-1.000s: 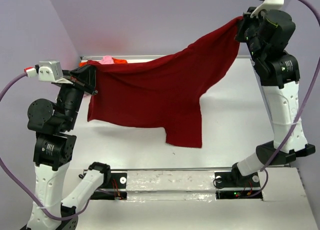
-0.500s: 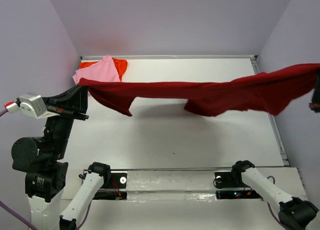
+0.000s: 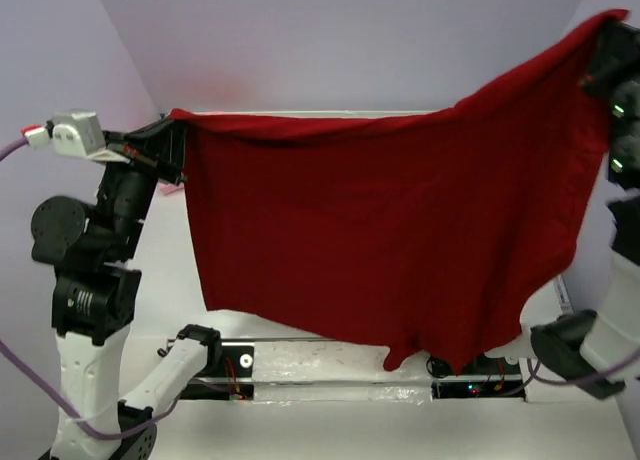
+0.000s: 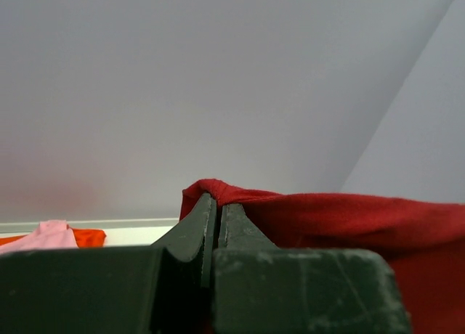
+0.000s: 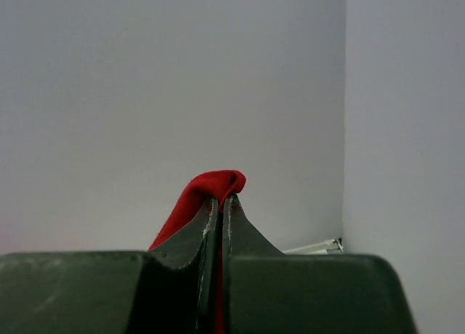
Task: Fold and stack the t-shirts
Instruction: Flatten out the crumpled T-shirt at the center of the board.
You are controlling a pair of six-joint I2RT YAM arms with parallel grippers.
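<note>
The dark crimson red t-shirt hangs spread between both grippers, high above the table, and covers most of it in the top view. My left gripper is shut on its left top corner. My right gripper is shut on its right top corner, higher than the left. The shirt's lower edge hangs down over the near edge of the table. The light pink shirt and the bright orange-red shirt lie at the table's back left, seen in the left wrist view, with a bit of the pink one also showing in the top view.
The lavender walls close in on the left, back and right. The arm base rail runs along the near edge. The white table shows mainly at the left of the hanging shirt.
Both arms have risen and the shirt, stretched flat and horizontal half a second ago, now hangs down as a broad sheet. It hides nearly all of the pink and orange-red shirts in the top view.
</note>
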